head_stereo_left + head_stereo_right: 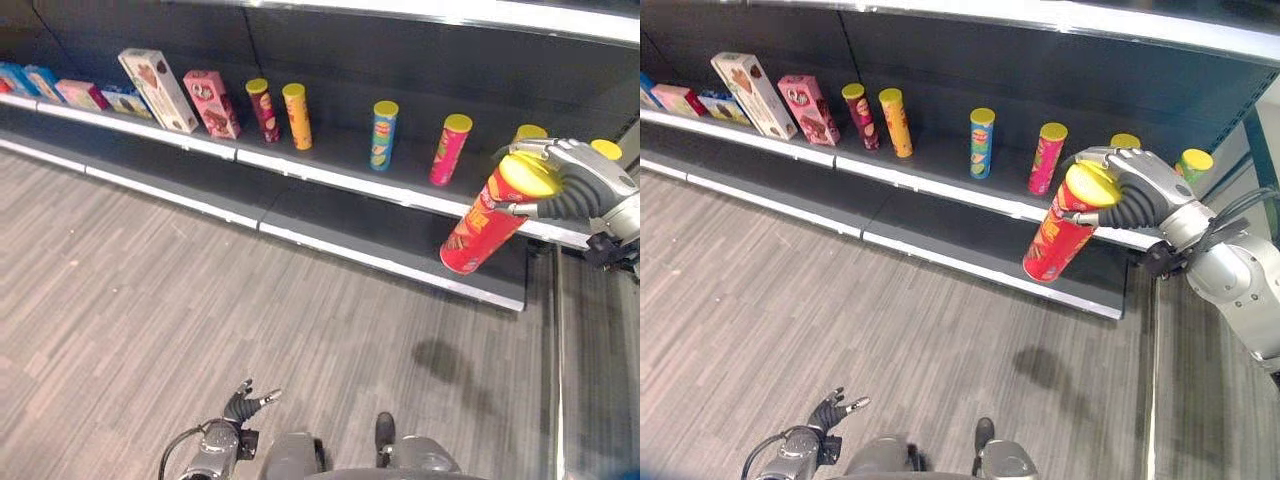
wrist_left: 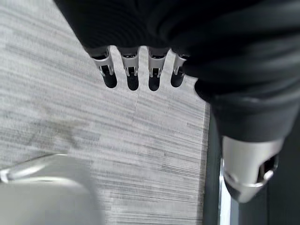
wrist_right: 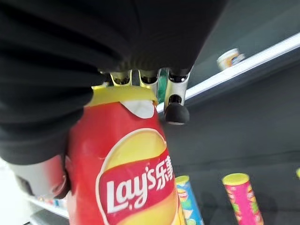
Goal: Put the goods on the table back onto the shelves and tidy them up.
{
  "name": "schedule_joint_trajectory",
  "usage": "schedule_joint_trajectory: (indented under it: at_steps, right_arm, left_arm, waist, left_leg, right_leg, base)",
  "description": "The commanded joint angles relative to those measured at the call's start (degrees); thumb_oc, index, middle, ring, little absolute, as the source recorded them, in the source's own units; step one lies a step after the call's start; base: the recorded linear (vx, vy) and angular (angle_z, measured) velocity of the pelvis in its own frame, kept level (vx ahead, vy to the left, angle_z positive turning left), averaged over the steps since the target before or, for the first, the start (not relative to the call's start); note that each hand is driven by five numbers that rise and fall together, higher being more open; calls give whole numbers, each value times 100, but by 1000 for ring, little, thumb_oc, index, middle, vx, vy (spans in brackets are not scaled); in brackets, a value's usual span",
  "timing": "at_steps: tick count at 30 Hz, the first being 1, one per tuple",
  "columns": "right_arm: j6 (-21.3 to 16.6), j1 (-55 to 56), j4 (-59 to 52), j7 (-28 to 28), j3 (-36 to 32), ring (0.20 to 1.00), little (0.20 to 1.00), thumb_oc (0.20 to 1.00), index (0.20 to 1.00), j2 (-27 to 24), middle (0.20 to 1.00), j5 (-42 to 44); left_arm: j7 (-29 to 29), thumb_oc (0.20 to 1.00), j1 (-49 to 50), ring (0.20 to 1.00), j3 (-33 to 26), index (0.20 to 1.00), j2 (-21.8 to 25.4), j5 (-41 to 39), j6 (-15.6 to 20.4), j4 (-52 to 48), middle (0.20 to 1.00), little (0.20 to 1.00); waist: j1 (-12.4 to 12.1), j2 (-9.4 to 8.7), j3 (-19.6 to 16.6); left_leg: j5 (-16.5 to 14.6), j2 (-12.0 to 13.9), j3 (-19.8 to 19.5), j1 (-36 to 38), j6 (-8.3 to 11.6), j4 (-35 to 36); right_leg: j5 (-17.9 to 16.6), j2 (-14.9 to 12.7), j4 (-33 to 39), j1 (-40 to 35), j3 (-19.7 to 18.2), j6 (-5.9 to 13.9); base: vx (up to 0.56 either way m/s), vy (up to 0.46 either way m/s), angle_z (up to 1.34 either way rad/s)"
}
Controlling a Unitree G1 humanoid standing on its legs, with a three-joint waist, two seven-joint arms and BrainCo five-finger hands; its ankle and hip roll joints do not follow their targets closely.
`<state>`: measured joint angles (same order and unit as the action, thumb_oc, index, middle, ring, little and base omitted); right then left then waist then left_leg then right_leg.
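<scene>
My right hand (image 1: 1140, 195) is curled round the top of a red chip can with a yellow lid (image 1: 1058, 236), holding it tilted in the air in front of the shelf's right end (image 1: 560, 235); the same red can (image 3: 124, 168) shows close up in the right wrist view. On the shelf stand a dark red can (image 1: 263, 109), an orange can (image 1: 297, 116), a blue can (image 1: 383, 134) and a pink can (image 1: 450, 149), with two more yellow lids (image 1: 1195, 159) behind my hand. My left hand (image 1: 245, 403) hangs low over the floor with fingers relaxed; its fingers (image 2: 132, 70) hold nothing.
Boxes line the shelf's left part: a tall white box (image 1: 158, 90), a pink box (image 1: 211, 103) and several smaller ones (image 1: 80, 94). A lower dark shelf (image 1: 330, 225) runs beneath. Grey wood-pattern floor (image 1: 200, 300) spreads in front.
</scene>
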<state>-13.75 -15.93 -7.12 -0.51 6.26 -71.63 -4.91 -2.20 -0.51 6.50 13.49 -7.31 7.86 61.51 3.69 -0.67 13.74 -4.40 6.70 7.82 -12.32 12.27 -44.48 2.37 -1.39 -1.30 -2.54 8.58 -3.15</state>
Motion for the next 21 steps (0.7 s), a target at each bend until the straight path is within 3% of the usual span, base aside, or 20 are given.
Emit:
schedule_joint_trajectory:
  at_steps: [1,2,3,4,5,6,7,8,9,10,11,13,14,15,16,19,21]
  right_arm:
    - [-47,-244,-82,-163,-194,200,200,200,200,196,200,322]
    - [-87,-325,-48,-195,-145,200,200,200,200,202,200,349]
    - [-89,-335,-44,-196,-136,200,200,200,200,204,200,349]
    - [-113,-365,30,-221,-139,200,200,200,200,184,200,380]
    - [-142,-375,129,-298,-121,200,200,200,200,210,200,380]
    - [-149,-308,153,-348,-162,200,200,200,200,232,200,331]
    - [-150,-272,144,-349,-191,200,200,200,200,235,200,328]
    - [-91,-159,169,-289,-228,200,200,200,200,314,200,226]
    - [-86,-144,159,-285,-238,200,200,200,200,317,200,226]
    - [-51,-146,153,-336,-234,200,200,200,200,406,200,98]
    - [17,-231,142,-304,-182,200,200,200,200,663,200,-22]
    - [106,-264,193,-324,-93,200,200,200,200,894,200,-143]
    - [118,-379,234,-341,37,200,200,200,200,996,200,-159]
    - [118,-383,236,-341,40,200,200,200,200,996,200,-159]
    - [109,-486,243,-359,123,200,200,200,200,1142,200,-126]
    - [113,-457,239,-332,120,200,200,200,200,1158,200,-110]
    - [50,-615,252,-338,188,200,200,200,200,1190,200,20]
  left_arm:
    - [-46,1000,-172,1000,94,1000,159,34,123,-322,1000,1000]
    - [-105,1000,-177,1000,82,1000,199,38,145,-306,1000,1000]
    - [-106,1000,-178,1000,79,1000,200,38,145,-305,1000,1000]
    - [-122,1000,-168,1000,59,1000,238,53,171,-302,1000,1000]
    - [-173,1000,-162,1000,73,1000,288,63,209,-256,1000,1000]
    - [-207,1000,-179,1000,93,1000,291,104,206,-209,1000,1000]
    - [-209,1000,-178,1000,104,1000,294,105,209,-205,1000,1000]
    - [-186,1000,-139,1000,79,1000,337,188,191,-135,1000,1000]
    - [-185,1000,-132,1000,81,1000,339,188,191,-137,1000,1000]
    - [-208,1000,-100,1000,61,1000,374,230,214,-160,1000,1000]
    - [-209,1000,-132,1000,20,1000,445,278,200,-154,1000,1000]
    - [-209,1000,-145,1000,-63,1000,548,295,157,-153,1000,1000]
    - [-209,1000,-172,1000,-114,1000,620,264,144,-159,1000,1000]
    - [-209,1000,-172,1000,-115,1000,619,264,144,-159,1000,1000]
    - [-202,1000,-197,1000,-141,1000,724,330,136,-172,1000,1000]
    - [-187,1000,-206,1000,-127,1000,766,378,122,-156,1000,1000]
    - [-193,1000,-286,1000,-118,1000,772,359,95,-37,1000,1000]
  waist:
    - [-256,-277,-120]
    - [-343,-277,-135]
    - [-343,-302,-148]
    - [-421,-240,-182]
    - [-528,-178,-309]
    - [-510,-163,-366]
    - [-510,-187,-367]
    - [-453,-75,-518]
    - [-475,-85,-519]
    - [-485,18,-525]
    - [-495,90,-545]
    - [-446,75,-533]
    - [-465,5,-516]
    - [-469,6,-521]
    - [-463,-73,-512]
    - [-450,-174,-527]
    - [-346,-246,-455]
  left_leg:
    - [54,468,431,513,-277,855]
    - [80,867,421,417,-231,2091]
    - [132,836,442,436,-236,2164]
    - [438,1069,349,283,-83,2944]
    - [1040,1290,118,141,214,4247]
    - [1152,1400,168,17,273,4478]
    - [1171,1368,179,51,273,4525]
    - [1310,1445,347,69,273,4696]
    - [1319,1442,382,106,273,4728]
    - [1397,1476,430,40,273,4498]
    - [1224,1335,539,22,273,4161]
    - [1021,1197,640,171,273,4015]
    - [889,1119,793,270,259,3976]
    - [890,1122,797,267,259,3978]
    - [723,1002,976,334,94,3910]
    - [598,845,1096,442,-66,3955]
    - [419,551,1326,662,-295,4144]
  right_leg:
    - [492,-160,-110,54,112,1140]
    - [575,-327,-52,-42,82,1285]
    - [562,-351,-47,-25,75,1286]
    - [667,-403,37,-172,67,1389]
    - [785,-528,210,-428,4,1552]
    - [807,-668,270,-553,24,1646]
    - [813,-695,285,-576,38,1656]
    - [757,-921,286,-676,1,1815]
    - [759,-931,283,-675,-22,1815]
    - [722,-1052,265,-703,56,1815]
    - [436,-1386,261,-647,39,1815]
    - [-82,-1720,114,-350,-110,1815]
    - [-293,-1836,51,-172,-277,1815]
    - [-294,-1835,50,-163,-282,1815]
    - [-662,-1904,-5,-33,-330,1815]
    - [-763,-1709,-59,131,-543,1815]
    - [-329,-1107,3,484,-491,1815]
  base:
    - [463,351,-28]
    - [334,290,-33]
    - [368,394,-21]
    - [456,454,-25]
    - [585,618,-22]
    - [434,441,-26]
    - [357,531,-21]
    - [234,371,-27]
    - [326,575,-29]
    - [259,520,-54]
    - [327,671,-64]
    - [222,496,-79]
    - [95,250,-53]
    - [96,312,-37]
    - [93,277,-45]
    - [132,288,-43]
    - [141,366,-8]
